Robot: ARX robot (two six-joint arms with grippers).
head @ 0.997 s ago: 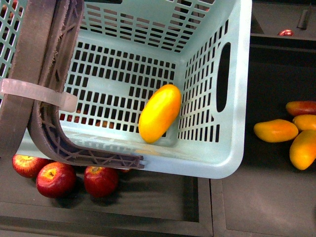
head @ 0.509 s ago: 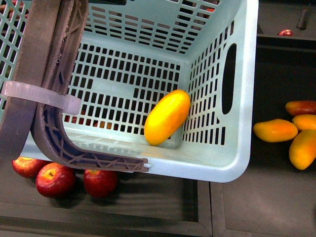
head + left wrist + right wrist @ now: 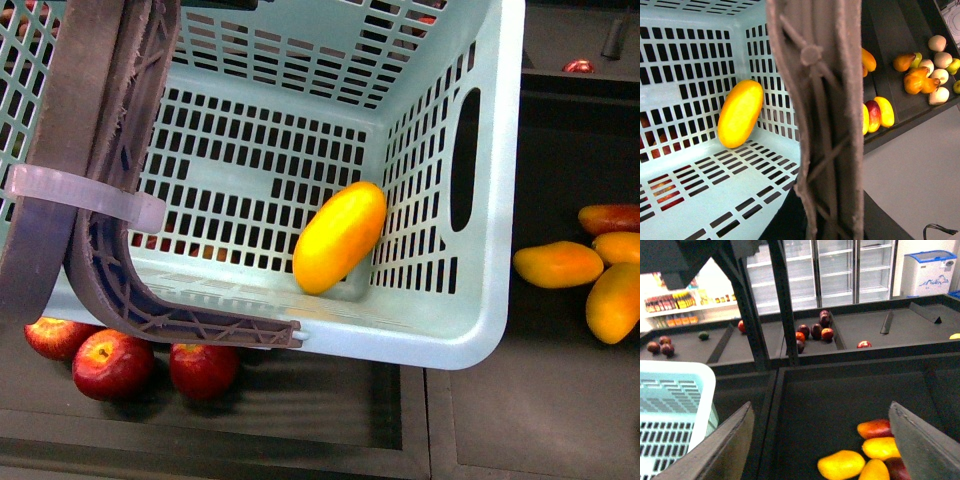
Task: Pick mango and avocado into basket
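My front camera looks steeply down from close over the basket [image 3: 480, 330], which fills most of its frame. My left wrist camera sits tight behind the handle [image 3: 825, 100] and faces into the basket, so both views share the mango [image 3: 339, 237] lying there. My right wrist camera looks low and level across the right-hand shelf [image 3: 840, 410] toward far fridges [image 3: 840, 270]. It shares the loose mangoes [image 3: 558, 264] with the front view.

mango [image 3: 339, 237] in basket [image 3: 480, 330] — apples [image 3: 112, 364] before it, mangoes [image 3: 558, 264] right

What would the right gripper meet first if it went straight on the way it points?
Probably the dark grey tray floor, just beyond the yellow-orange mangoes; the open right gripper frames both. Depth unclear.
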